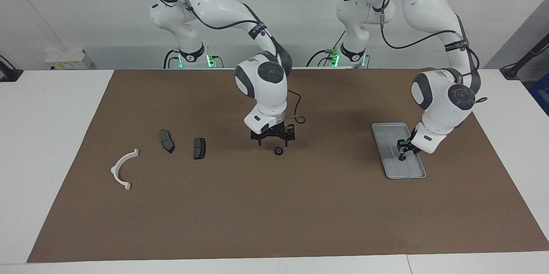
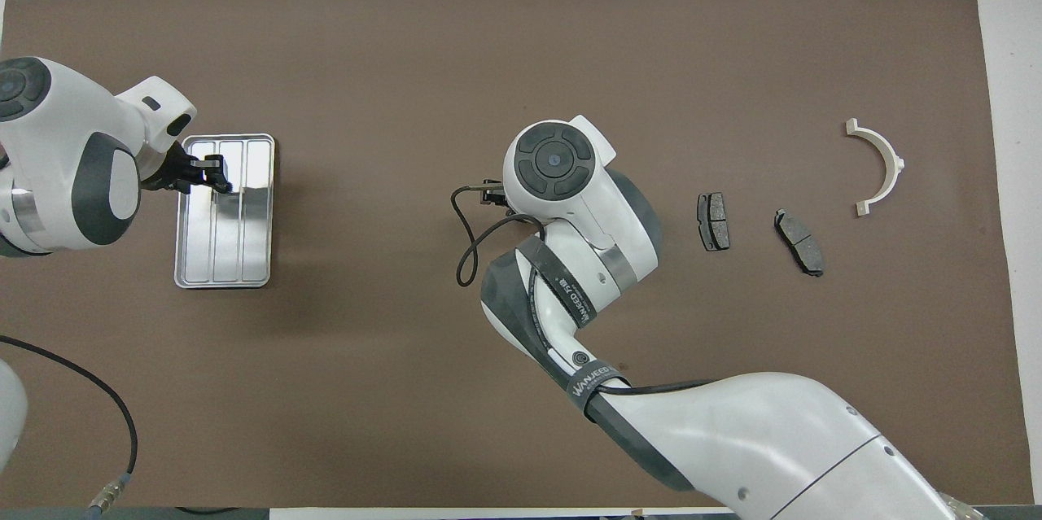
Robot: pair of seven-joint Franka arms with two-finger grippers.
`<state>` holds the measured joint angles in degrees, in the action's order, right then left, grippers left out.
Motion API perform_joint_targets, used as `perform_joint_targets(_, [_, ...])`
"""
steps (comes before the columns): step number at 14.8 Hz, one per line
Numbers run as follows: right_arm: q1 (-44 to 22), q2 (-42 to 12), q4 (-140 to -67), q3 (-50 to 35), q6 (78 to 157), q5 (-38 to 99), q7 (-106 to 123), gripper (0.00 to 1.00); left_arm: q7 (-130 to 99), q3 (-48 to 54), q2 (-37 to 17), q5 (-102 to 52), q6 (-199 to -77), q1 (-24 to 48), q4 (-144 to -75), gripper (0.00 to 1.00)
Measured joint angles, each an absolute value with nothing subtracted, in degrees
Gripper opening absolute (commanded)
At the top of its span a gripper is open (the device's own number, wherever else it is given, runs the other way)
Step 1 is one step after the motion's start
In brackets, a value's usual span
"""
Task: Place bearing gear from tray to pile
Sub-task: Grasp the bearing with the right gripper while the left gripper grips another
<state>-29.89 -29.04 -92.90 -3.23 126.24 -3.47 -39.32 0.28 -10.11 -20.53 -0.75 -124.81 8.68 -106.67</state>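
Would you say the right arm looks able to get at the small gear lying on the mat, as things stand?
Probably yes: the right gripper hangs open just above the small gear, and nothing lies between them; the brake pads are well off to one side.

Brown mat [image 1: 274, 205] across white table [image 1: 47, 137], grey wall box [image 1: 68, 58] at the robots' edge.

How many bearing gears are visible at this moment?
2. One bearing gear lies on the mat under the right gripper. The other sits in the tray, between the left gripper's fingers. None appears hidden.
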Motion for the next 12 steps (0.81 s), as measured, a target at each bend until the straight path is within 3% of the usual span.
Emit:
perform_joint_targets(5, [-30.0,-31.2,-92.9,-3.3,127.8,-3.5,-39.3,0.99,0.3,-10.1,-20.6,-0.7,-131.6,8.5,-110.0,0.53])
perform_joint_targets(12, [-30.7,-31.9,-92.5,-3.5,128.3,-3.5,-39.3,0.99,0.1,-10.0,-20.6,-2.5,-132.3,7.5,-110.2,0.53])
